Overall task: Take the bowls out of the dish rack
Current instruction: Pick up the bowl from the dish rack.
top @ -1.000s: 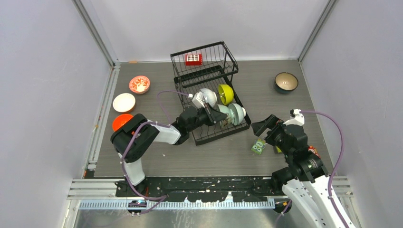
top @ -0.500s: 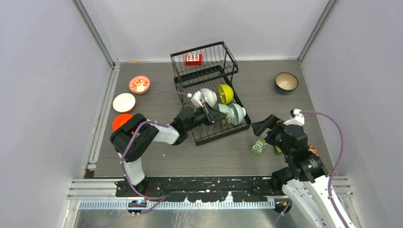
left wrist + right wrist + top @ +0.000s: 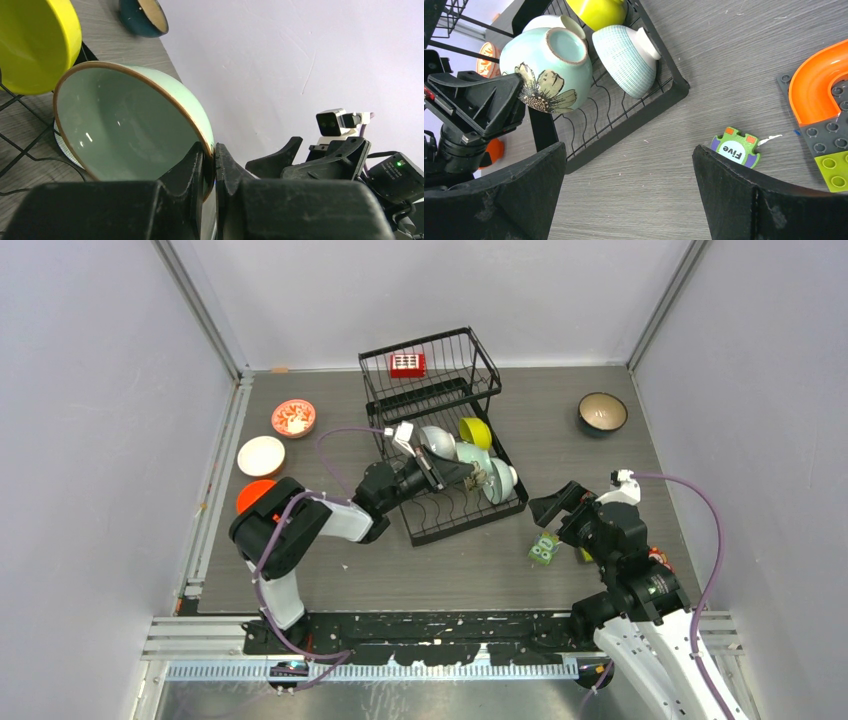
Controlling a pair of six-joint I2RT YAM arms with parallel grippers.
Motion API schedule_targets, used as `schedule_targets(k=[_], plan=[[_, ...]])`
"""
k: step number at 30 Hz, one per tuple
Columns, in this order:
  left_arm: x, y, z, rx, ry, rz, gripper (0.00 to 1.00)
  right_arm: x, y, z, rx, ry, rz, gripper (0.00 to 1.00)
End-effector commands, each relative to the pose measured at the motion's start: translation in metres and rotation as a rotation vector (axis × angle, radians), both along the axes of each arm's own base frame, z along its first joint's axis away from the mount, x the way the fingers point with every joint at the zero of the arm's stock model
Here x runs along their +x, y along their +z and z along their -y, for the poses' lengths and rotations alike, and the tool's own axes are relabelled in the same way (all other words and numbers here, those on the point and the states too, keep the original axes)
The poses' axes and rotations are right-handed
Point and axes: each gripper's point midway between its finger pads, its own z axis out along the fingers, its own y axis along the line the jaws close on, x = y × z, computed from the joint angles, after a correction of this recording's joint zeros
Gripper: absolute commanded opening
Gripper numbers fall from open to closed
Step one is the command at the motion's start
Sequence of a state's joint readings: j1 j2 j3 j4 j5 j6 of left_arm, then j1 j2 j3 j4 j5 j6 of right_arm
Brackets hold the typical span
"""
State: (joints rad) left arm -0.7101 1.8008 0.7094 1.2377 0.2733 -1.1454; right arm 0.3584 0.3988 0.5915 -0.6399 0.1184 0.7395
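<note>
Mint bowl has come up and back toward the upper left since a second ago.

My left gripper [image 3: 214, 155] is clamped on the rim of the pale mint bowl [image 3: 549, 70], which hangs tilted over the lower tray of the dish rack [image 3: 465, 522], centre of the overhead view; whether it has cleared the wires I can't tell. The right gripper [image 3: 628, 150] sits at lower right, jaws spread wide and empty. I judge this bowl mid-extraction, with the yellow bowl [image 3: 599, 10], striped bowl [image 3: 626, 52] and white bowl [image 3: 549, 22] left racked.
</note>
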Motion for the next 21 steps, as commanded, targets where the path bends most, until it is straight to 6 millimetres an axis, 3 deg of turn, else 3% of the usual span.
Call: schedule_targets(k=[1,16,21], plan=[[-0.007,0.057,-0.01,-0.149,-0.016,0.155,0.0,0.001,0.007,-0.001,0.003,0.005,0.031,0.99],[-0.033,0.087,-0.009,-0.176,-0.13,0.231,0.0,-0.001,0.014,-0.009,0.03,0.05,0.053,0.99],[-0.059,0.114,-0.019,-0.2,-0.193,0.299,0.0,0.0,0.038,-0.015,0.056,0.079,0.094,0.99]])
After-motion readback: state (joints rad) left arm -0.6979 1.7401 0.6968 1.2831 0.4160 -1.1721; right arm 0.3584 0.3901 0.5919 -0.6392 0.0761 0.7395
